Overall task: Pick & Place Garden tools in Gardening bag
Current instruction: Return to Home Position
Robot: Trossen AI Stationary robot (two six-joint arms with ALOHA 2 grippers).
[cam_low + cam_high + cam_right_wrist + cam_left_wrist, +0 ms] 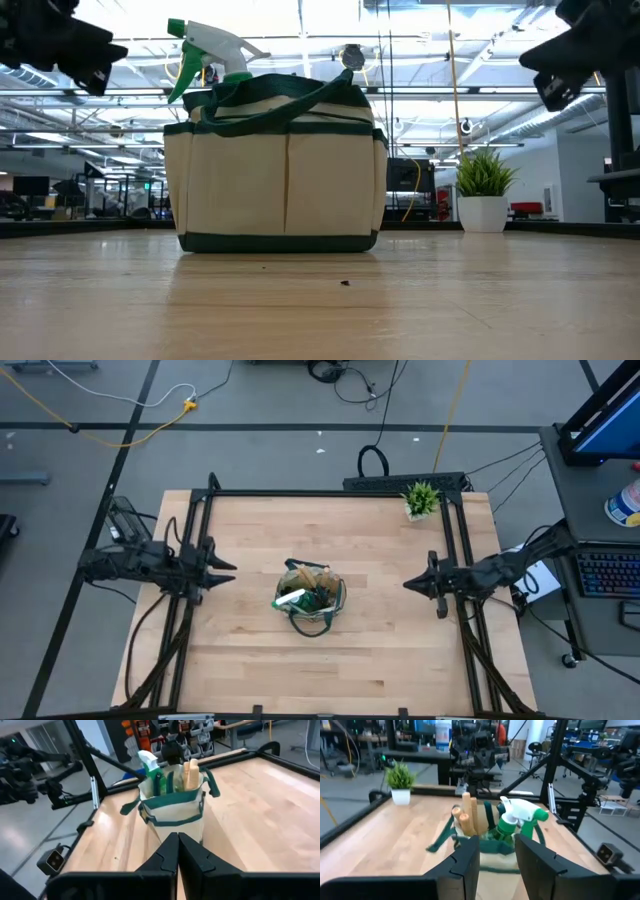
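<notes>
Khaki fabric gardening bag with dark green trim (pixel 312 600), upright at the middle of the light wooden table (pixel 380 650), holding wooden-handled tools (pixel 467 815) and a green-and-white spray bottle (pixel 520 815). Its soft walls would likely buckle, and loaded it is probably top-heavy; best taken by the looped handles (pixel 290 105). Hovering well apart on either side: left gripper (pixel 230 572), fingers apart; right gripper (pixel 407 584), fingers together.

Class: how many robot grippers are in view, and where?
2. The dark left gripper, open, hangs at the left of the wooden table; the dark right gripper, shut, over its right side. Both point at the khaki fabric bag.
</notes>
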